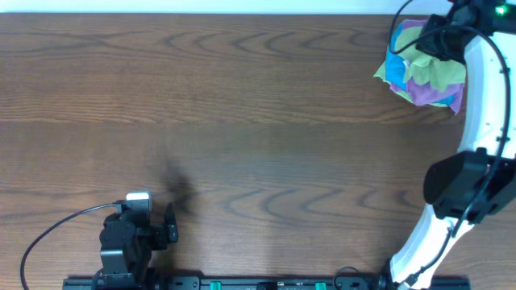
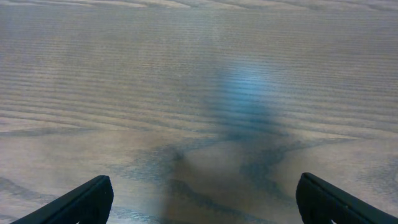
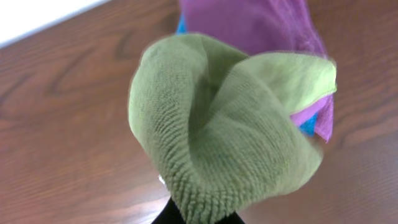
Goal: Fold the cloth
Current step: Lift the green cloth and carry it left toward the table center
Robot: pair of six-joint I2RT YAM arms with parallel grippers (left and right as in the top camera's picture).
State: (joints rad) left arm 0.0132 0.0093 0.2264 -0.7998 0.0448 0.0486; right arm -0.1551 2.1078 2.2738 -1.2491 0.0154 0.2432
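The cloth [image 3: 217,143] was pinched mid-bunch by the clamped right gripper [image 3: 193,218]. Soft, light, floppy stuff, probably better grabbed by a corner. The left gripper [image 2: 205,202] was parked with jaws spread wide.

Robot lab bench, not a home or kitchen. Tells: two small arms mounted on a black rail [image 1: 242,283] along the near edge of a wood-grain worktop [image 1: 242,97]. Left arm [image 1: 125,242] is black, with a loose cable [image 1: 89,210] looping off it beside the rail. Right arm [image 1: 484,105] is white-shelled, with a green status light [image 1: 493,10] at the worktop's far edge. Props: green cloth [image 1: 443,74], purple cloth [image 1: 435,94] and blue cloth [image 1: 397,68], heaped at the worktop's far right corner. Plain pale strip [image 1: 201,5] beyond the far edge.
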